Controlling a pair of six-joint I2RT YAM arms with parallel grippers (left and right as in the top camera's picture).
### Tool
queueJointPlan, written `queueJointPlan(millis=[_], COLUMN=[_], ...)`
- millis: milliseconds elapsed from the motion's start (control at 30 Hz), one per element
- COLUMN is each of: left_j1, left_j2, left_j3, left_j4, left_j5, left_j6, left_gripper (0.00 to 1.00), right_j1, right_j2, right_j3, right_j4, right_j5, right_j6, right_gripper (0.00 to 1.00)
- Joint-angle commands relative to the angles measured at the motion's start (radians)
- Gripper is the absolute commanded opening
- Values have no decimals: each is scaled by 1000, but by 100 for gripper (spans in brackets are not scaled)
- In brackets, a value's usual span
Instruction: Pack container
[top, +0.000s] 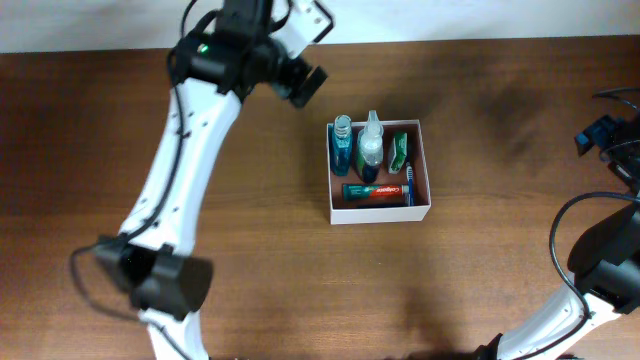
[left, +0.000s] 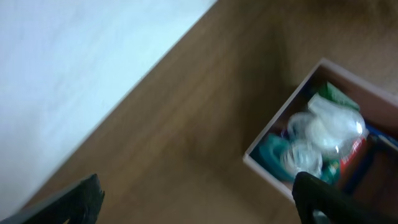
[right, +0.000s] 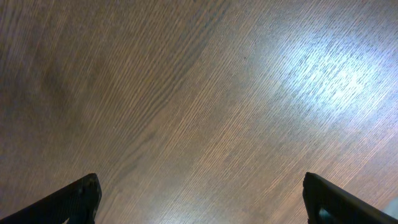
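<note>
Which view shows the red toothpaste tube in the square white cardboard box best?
Overhead: the red toothpaste tube lies flat, whole and sharp, inside the square white cardboard box. The left wrist view is blurred; the tube is only a red smear there. The right wrist view shows only the brown wooden table.

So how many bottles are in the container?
2. A blue bottle sits in the upper-left corner of the container, seen from overhead; a clear spray bottle beside it. Others could be hidden.

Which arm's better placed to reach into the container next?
Left, probably. The left gripper, open, hovers beside the container, which shows in its wrist view. The right gripper, open, is far off at the right edge of the table.
</note>
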Motion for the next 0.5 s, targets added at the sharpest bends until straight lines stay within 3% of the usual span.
queueJointPlan(millis=[0, 100, 233, 467], left_j1=[59, 118, 171, 226], left_j2=[-207, -350, -560, -876], left_j3=[-194, -417, -725, -1194], left_j4=[67, 185, 388, 749], left_j5=[38, 39, 39, 38], left_j6=[-105, -205, -211, -332], left_gripper=[99, 99, 99, 99], right_j1=[-3, -3, -3, -3], right_j2=[-8, -8, -8, -8], right_j3=[-6, -6, -6, -6], right_j4=[3, 3, 3, 3], right_j5=[19, 19, 19, 19], right_j6=[-3, -3, -3, -3], right_gripper=[99, 99, 99, 99])
